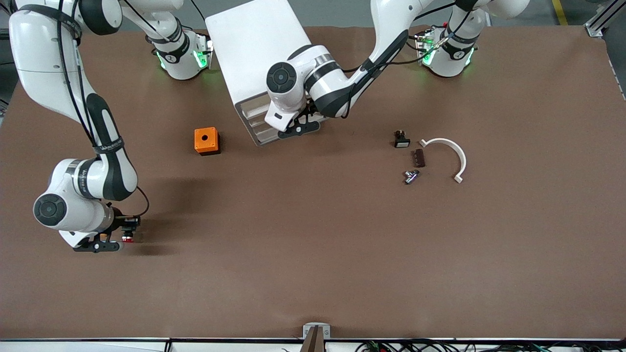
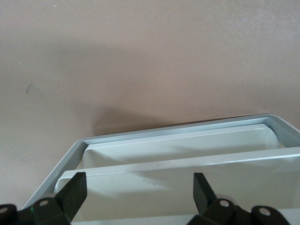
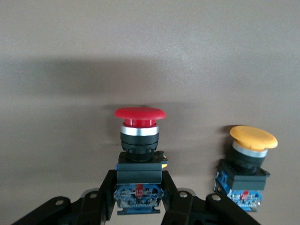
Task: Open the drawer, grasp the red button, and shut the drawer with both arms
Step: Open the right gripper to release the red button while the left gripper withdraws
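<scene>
The white cabinet point(image 1: 254, 54) stands at the back middle, its stacked drawers point(image 1: 257, 124) facing the front camera. My left gripper point(image 1: 298, 128) is at the drawer fronts, open. In the left wrist view point(image 2: 139, 187) its fingers point(image 2: 77, 187) stand wide on either side of a white drawer front point(image 2: 178, 161). I cannot tell whether they touch it. My right gripper point(image 1: 122, 237) is low over the table at the right arm's end, shut on the red-capped button point(image 3: 139, 140) by its black-and-blue body. The button's red cap shows in the front view point(image 1: 128, 239).
A yellow-capped button point(image 3: 248, 159) stands beside the held one. An orange box with a hole point(image 1: 206, 141) sits beside the cabinet. A small black part point(image 1: 401, 139), a brown piece point(image 1: 419, 158), a metal piece point(image 1: 411, 176) and a white curved piece point(image 1: 454, 145) lie toward the left arm's end.
</scene>
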Motion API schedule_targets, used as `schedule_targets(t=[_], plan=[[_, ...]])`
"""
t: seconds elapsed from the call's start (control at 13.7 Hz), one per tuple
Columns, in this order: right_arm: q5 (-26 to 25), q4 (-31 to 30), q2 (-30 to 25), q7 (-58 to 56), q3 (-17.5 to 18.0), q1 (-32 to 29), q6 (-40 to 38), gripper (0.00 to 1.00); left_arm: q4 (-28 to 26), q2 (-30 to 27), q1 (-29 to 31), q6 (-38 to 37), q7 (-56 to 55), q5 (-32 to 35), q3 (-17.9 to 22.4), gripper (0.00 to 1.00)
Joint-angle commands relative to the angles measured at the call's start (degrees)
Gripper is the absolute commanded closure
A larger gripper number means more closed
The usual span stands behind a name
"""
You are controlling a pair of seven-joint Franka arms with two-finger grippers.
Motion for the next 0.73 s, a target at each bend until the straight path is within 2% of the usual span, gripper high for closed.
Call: schedule_targets(t=[0.0, 0.37, 0.66], plan=[[-0.48, 0.21, 0.34, 0.92, 1.13, -1.21, 1.0, 0.69, -1.35, -1.78, -2.05, -0.08, -0.71, 0.13, -0.17, 0.0], [-0.48, 0.12, 0.95, 0.92, 1.13, -1.21, 1.26, 0.66, -1.09, -2.14, -3.11, -0.08, -0.54, 3.21, -0.35, 0.0], [-0.48, 0.12, 1.39, 0.92, 1.13, -1.21, 1.26, 0.63, -0.74, -2.4, -0.4, -0.08, 0.61, 3.21, -0.17, 0.0]])
